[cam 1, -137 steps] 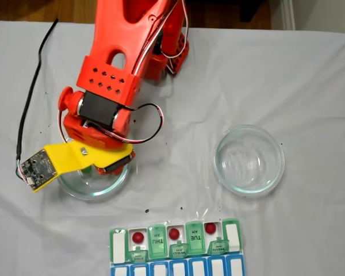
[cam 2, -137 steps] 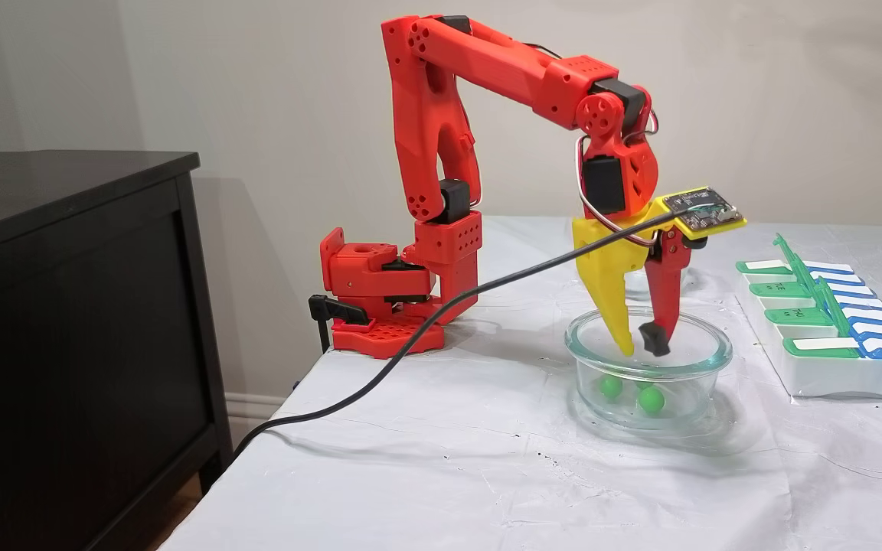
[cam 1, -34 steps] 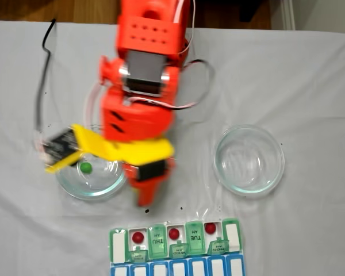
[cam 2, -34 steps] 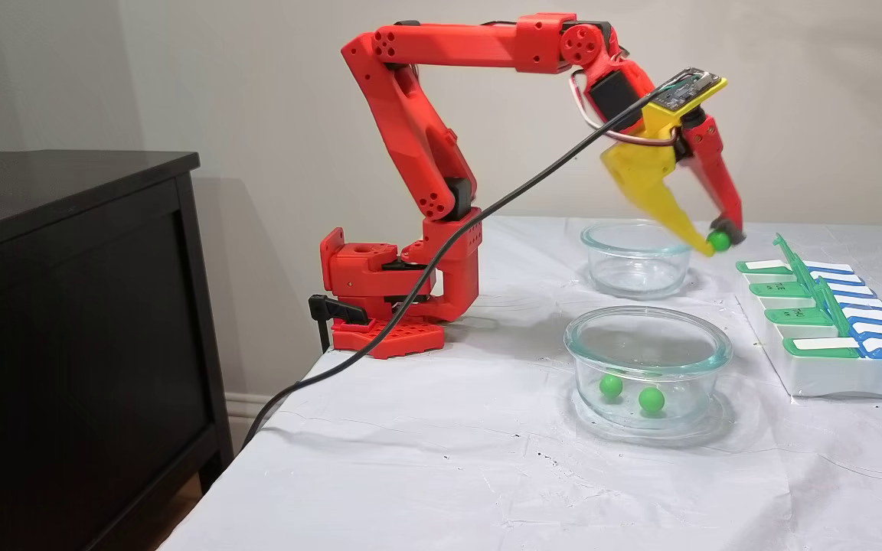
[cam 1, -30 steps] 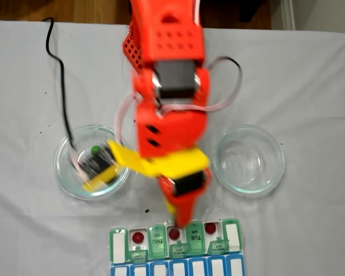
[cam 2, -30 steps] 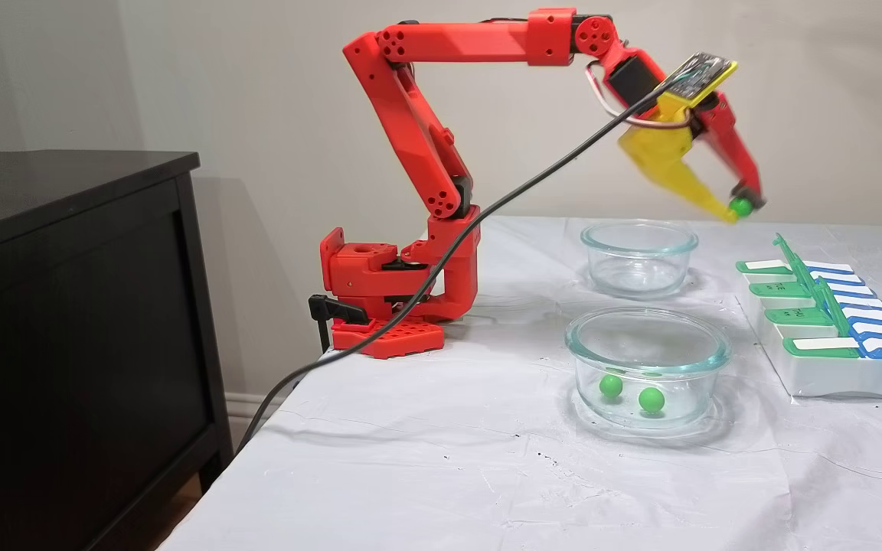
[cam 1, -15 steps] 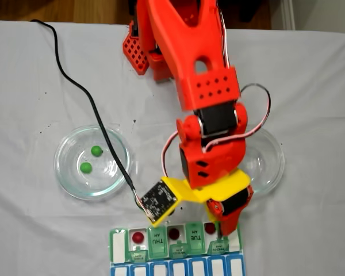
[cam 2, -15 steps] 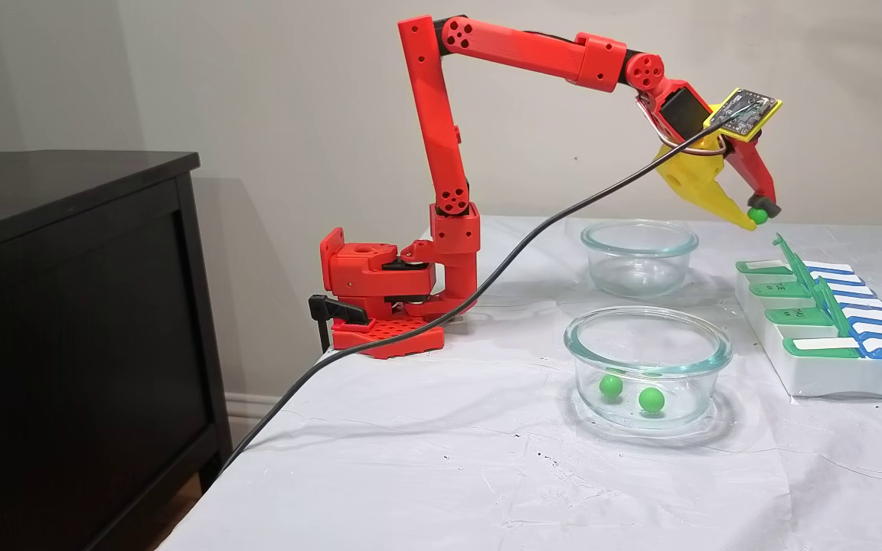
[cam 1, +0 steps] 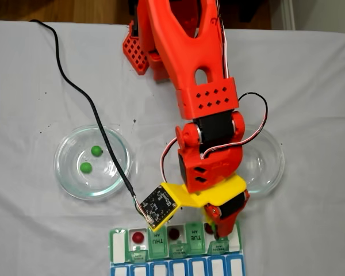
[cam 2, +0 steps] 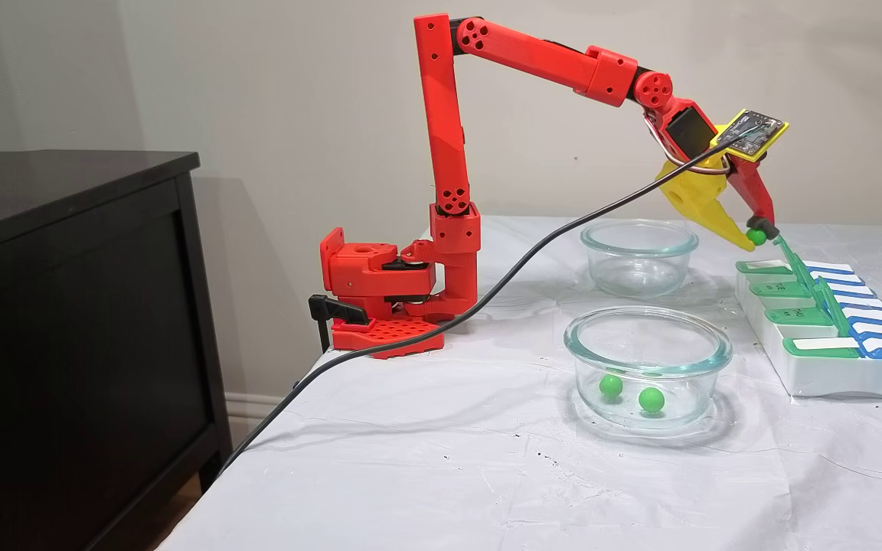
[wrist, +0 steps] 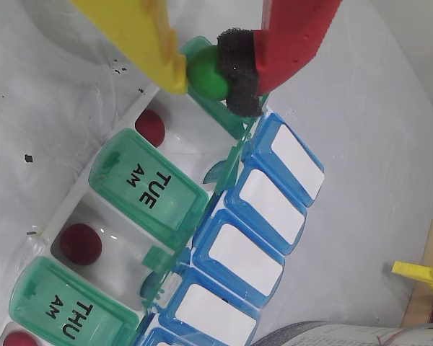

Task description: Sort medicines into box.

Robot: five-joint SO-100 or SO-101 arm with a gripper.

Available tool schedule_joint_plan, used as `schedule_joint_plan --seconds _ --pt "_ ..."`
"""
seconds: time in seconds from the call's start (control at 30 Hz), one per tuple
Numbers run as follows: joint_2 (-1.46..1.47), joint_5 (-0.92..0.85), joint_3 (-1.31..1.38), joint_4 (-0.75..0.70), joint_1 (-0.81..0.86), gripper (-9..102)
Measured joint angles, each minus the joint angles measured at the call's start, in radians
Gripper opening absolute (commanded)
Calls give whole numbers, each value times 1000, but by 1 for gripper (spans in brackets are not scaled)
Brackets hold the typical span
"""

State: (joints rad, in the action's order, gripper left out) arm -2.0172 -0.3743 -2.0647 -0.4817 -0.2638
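One green ball (wrist: 206, 74) is being gripped by the claw (wrist: 209, 72), pinched between the yellow finger (wrist: 141, 36) and the black foam pad of the red finger (wrist: 238, 68); in the side fixed view the same ball (cam 2: 756, 236) is being carried just above the far end of the pill organizer (cam 2: 831, 367). Seen from the wrist camera, the ball is being held over the closed green lid at the end of the green row, beside the blue cells (wrist: 263, 209). Three red balls are being kept in open cells of the green row: one (wrist: 151, 127) next to the closed lid marked TUE (wrist: 148, 187), one (wrist: 81, 244) between TUE and the lid marked THU (wrist: 61, 310), and one (wrist: 18, 339) being cut off by the lower edge. In the top fixed view the claw (cam 1: 223, 230) is being shown over the right end of the pill organizer (cam 1: 118, 246). Two green balls (cam 1: 96, 150) (cam 1: 86, 167) are being left in the left glass dish (cam 1: 66, 178), while the right glass dish (cam 1: 270, 167) is being partly covered by the arm (cam 1: 201, 86). Both dishes and the organizer are being carried by the tabletop (cam 1: 310, 86), which is draped in a white cloth, and a black cable (cam 2: 487, 291) is being trailed from the wrist down over the tabletop edge.
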Motion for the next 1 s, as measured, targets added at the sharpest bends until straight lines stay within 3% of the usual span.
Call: schedule_joint_plan --seconds 0.67,1.0 --pt "-12 -43 -81 -40 6 0" --pt "2 -43 -81 17 21 0"
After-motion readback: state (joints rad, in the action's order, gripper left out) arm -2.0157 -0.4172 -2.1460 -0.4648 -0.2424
